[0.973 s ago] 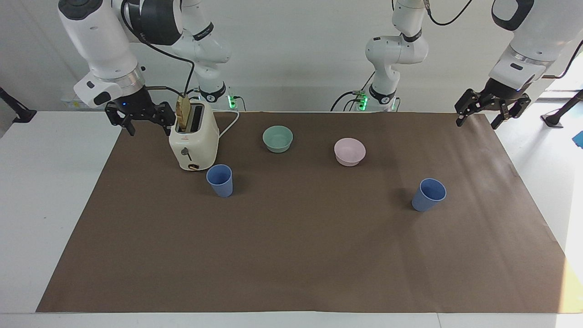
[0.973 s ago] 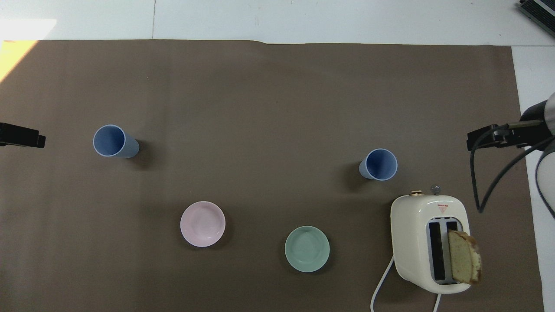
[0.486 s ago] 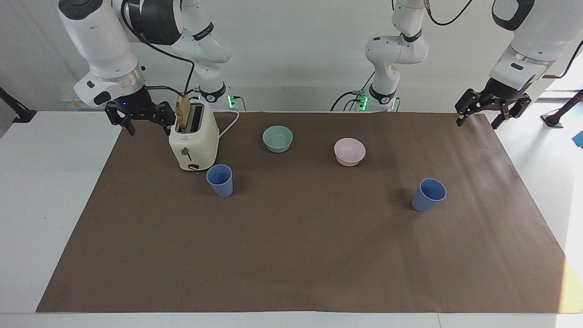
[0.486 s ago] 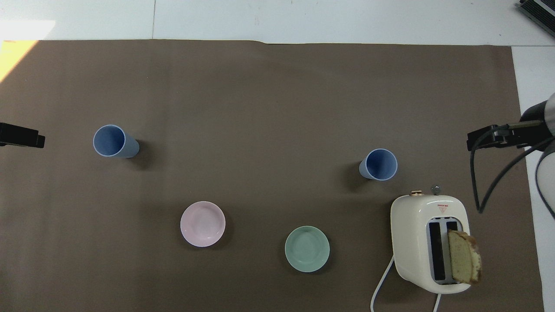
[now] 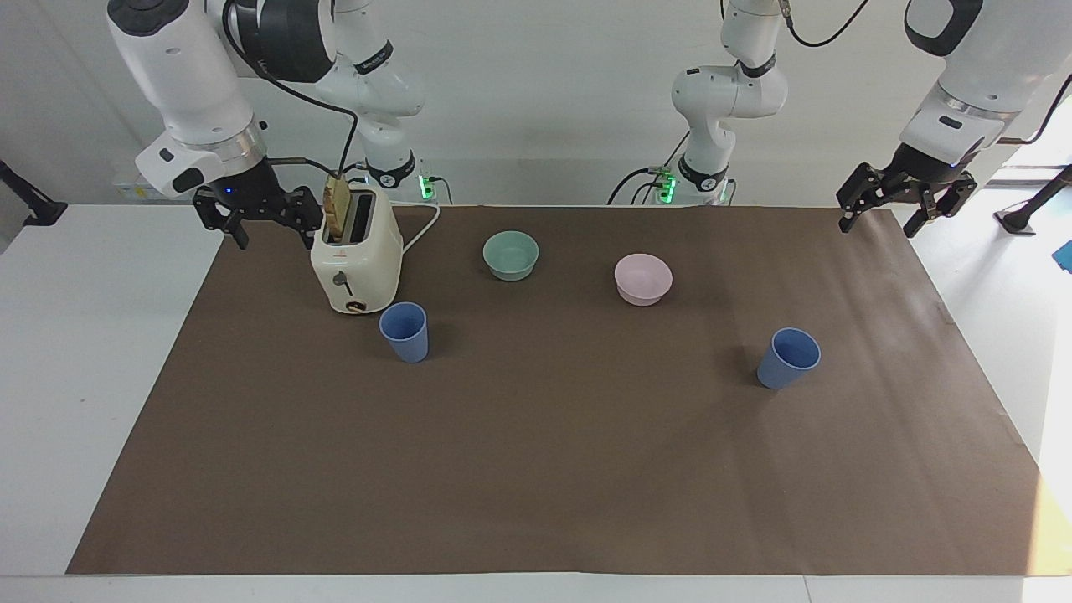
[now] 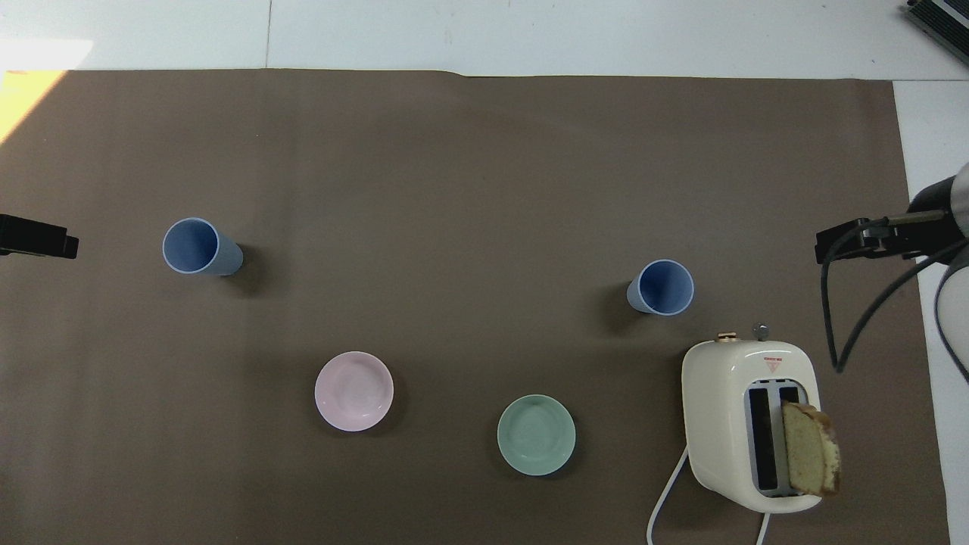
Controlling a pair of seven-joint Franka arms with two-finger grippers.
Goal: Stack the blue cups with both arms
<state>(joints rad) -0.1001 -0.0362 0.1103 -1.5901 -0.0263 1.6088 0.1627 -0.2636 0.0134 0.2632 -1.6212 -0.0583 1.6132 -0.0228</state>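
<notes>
You are looking at two small matte blue plastic cups standing upright and well apart on the brown paper sheet (image 5: 536, 469) covering the white bench (image 5: 92, 352). The blue cup toward the right arm's end (image 5: 404, 332) (image 6: 661, 287) is sitting just beside the cream two-slot toaster (image 5: 356, 261) (image 6: 746, 424), a little farther from the robots than it; a slice of bread (image 5: 337, 209) (image 6: 810, 459) is sticking up from one slot. The blue cup toward the left arm's end (image 5: 788, 358) (image 6: 198, 247) is standing alone. Between them, nearer to the robots, a teal-green bowl (image 5: 511, 255) (image 6: 536, 434) and a pale pink bowl (image 5: 643, 279) (image 6: 354, 391) are resting.

The right gripper (image 5: 262, 224) is hanging over the sheet's edge beside the toaster, jaws apart, holding nothing. The left gripper (image 5: 893, 210) is hanging over the sheet's corner at its own end, jaws apart, likewise holding nothing. Neither is touching a cup.
</notes>
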